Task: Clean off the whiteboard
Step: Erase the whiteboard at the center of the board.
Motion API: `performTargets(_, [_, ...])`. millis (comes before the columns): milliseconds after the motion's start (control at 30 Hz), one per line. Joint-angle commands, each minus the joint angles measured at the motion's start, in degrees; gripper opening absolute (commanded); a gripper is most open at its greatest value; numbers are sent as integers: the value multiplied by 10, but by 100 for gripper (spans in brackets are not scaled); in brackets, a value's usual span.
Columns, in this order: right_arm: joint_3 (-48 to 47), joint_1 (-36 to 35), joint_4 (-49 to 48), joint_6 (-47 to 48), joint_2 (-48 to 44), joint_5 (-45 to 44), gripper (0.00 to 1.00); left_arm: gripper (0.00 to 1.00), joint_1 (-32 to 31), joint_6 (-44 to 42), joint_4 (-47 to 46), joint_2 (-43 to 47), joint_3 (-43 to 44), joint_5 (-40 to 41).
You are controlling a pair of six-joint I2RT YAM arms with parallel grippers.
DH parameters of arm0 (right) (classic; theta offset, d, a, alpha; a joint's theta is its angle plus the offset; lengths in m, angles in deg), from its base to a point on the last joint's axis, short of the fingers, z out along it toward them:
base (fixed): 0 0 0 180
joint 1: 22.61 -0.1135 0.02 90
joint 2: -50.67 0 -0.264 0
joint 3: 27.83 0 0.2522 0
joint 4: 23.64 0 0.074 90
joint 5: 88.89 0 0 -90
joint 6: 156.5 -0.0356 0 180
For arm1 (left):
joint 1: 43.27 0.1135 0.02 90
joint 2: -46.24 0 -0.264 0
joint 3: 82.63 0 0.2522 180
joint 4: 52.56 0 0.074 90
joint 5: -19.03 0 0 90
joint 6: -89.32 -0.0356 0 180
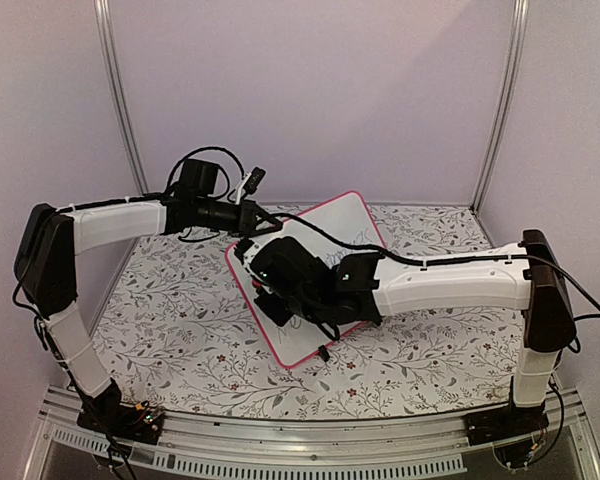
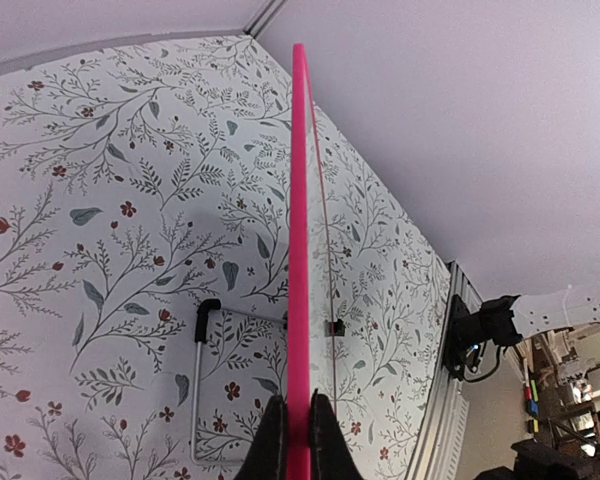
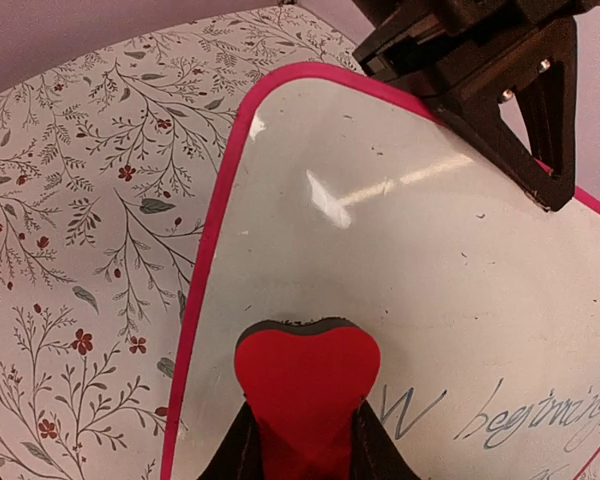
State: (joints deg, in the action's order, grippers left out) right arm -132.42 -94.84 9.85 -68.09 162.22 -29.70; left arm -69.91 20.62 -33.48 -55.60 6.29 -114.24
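Two grippers busy: left gripper (image 2: 298, 425) pinches the whiteboard (image 1: 345, 225) by its rim, tilted over the surface (image 1: 180, 300); right gripper (image 3: 300, 450) clamps the eraser (image 3: 305, 370) against it. We fear hard strokes could pry the rim loose.

- Table (image 1: 180, 300): flat top covered by a white cloth printed with grey leafy sprigs and small red flowers.
- Whiteboard (image 1: 352, 222): near the centre, set diagonally and tilted, one corner pointing at the near edge.
- Thin wire leg (image 2: 197, 385), black-tipped, on the cloth beneath the board.
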Motion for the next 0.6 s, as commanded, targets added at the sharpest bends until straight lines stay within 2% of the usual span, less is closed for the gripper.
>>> performTargets(0, [-9, -10, 3, 5, 16, 8, 0, 0, 2, -5, -14, 18, -8, 24])
performTargets(567, [-19, -13, 11, 3, 33, 5, 0, 0, 2, -8, -19, 22, -11, 28])
